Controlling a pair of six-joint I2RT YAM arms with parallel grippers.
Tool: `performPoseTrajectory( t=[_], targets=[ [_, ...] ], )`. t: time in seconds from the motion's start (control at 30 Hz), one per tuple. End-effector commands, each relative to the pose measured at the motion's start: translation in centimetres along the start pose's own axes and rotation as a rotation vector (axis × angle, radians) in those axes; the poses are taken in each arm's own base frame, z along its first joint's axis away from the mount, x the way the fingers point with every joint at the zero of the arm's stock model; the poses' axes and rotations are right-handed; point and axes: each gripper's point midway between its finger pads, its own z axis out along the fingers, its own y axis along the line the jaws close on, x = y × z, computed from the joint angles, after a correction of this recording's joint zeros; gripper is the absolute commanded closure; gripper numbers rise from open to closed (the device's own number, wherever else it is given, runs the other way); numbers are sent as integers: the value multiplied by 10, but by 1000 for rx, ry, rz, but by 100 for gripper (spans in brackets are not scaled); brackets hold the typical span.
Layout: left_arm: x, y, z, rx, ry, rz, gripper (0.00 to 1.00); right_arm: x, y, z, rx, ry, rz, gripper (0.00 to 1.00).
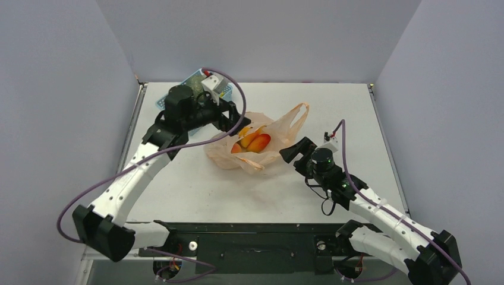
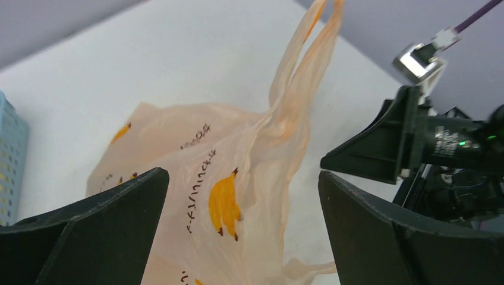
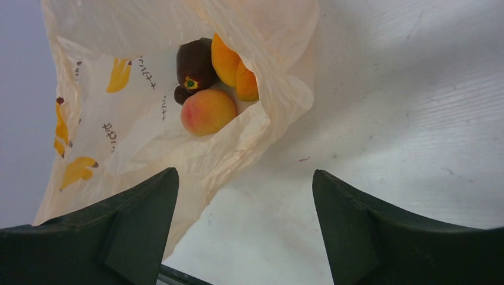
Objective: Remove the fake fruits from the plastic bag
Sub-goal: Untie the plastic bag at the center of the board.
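The plastic bag lies crumpled mid-table, pale orange with banana prints, one loop handle stretched toward the back right. Inside its open mouth rest the fake fruits. The right wrist view shows a peach-pink one, a dark maroon one and a yellow-orange one. My left gripper hovers at the bag's left side, open, with bag film below its fingers. My right gripper is open just right of the bag, its jaws empty over bare table.
A blue mesh basket stands at the back left behind the left arm, its edge also in the left wrist view. Grey walls close in the table on three sides. The right gripper faces the left one across the bag.
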Motion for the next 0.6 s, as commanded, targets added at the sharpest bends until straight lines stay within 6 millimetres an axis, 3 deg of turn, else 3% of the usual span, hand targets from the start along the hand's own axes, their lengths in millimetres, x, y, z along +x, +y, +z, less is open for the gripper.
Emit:
performPoseTrajectory(
  t=[0.0,0.2,0.33,0.4,0.5,0.53,0.57],
  targets=[
    [45,20,25,-61,120,3,3,-5,54,19,-183,-23,183,21],
    [79,33,37,-153,228,16,3,37,59,46,-160,59,159,24],
    [96,23,43,-155,284,59,4,63,47,60,-114,96,150,26],
    [103,17,46,-171,313,95,11,71,42,66,-101,102,143,27],
    [104,25,45,-242,331,117,40,77,36,75,-86,91,113,35],
    [103,29,44,-273,326,117,55,78,36,76,-87,88,89,41],
    [102,30,43,-284,324,117,62,77,33,78,-77,77,71,45]
  ],
)
